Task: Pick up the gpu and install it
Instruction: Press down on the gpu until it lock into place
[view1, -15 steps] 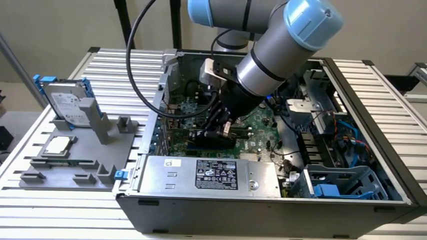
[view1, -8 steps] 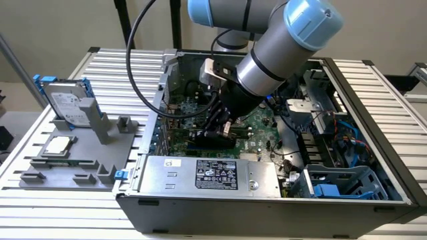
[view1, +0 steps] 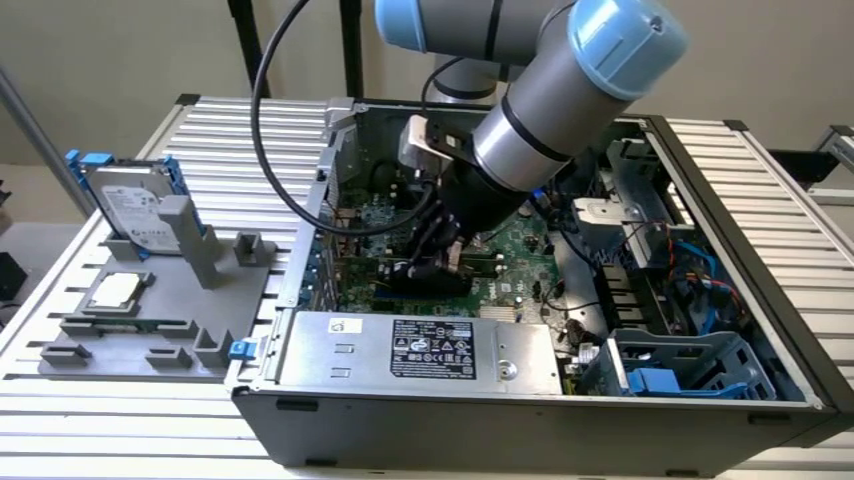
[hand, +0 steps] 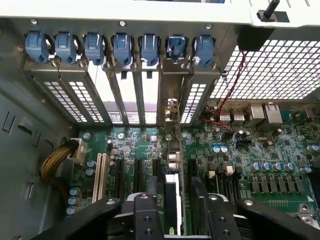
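The gpu (hand: 172, 192) appears edge-on in the wrist view, a thin card standing upright over the green motherboard (hand: 250, 150). Its silver bracket (hand: 170, 111) reaches the rear slot openings under the blue latches (hand: 176, 46). My gripper (hand: 173, 207) is shut on the gpu, one black finger (hand: 149, 212) on each side of the card. In the exterior view the gripper (view1: 435, 262) is low inside the open computer case (view1: 747, 190), just above the motherboard (view1: 514, 255); the card itself is hidden there by the wrist and fingers.
A grey fixture (view1: 147, 310) beside the case holds a silver hard drive in a blue frame (view1: 131, 205) and a processor (view1: 114, 290). The power supply (view1: 420, 350) lies along the case's near side. Cables and a blue drive cage (view1: 681, 370) crowd the exterior view's right.
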